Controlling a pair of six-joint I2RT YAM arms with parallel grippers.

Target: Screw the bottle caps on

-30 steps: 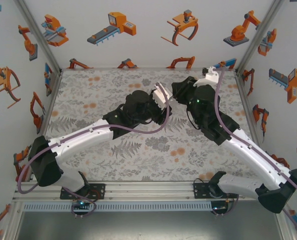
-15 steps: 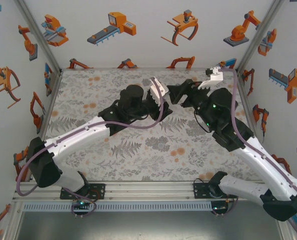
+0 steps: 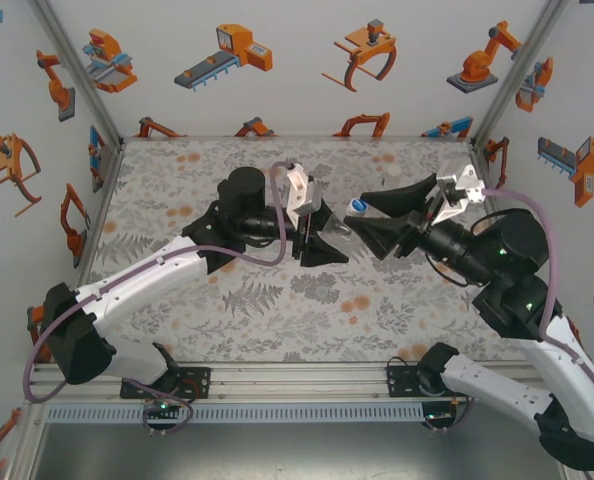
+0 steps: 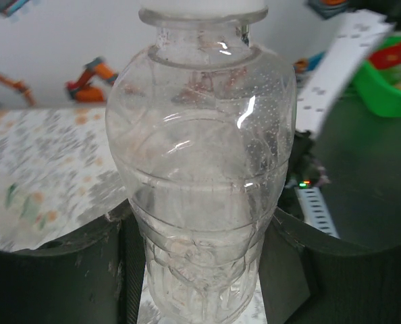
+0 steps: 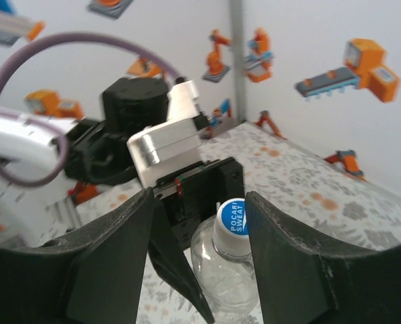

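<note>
Left tool (image 4: 200, 266) clamps bottle (image 4: 200, 155); right tool (image 5: 199, 216) spread, cap (image 5: 232, 226) beside finger (image 5: 288, 256).

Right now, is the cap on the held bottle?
On: the blue-topped cap sits on the neck of the bottle. How tight, cannot tell.

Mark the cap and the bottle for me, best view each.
cap (image 5: 232, 225): right wrist view, on its blue printed top.
bottle (image 4: 200, 202): left wrist view, on the middle of its clear body.
</note>
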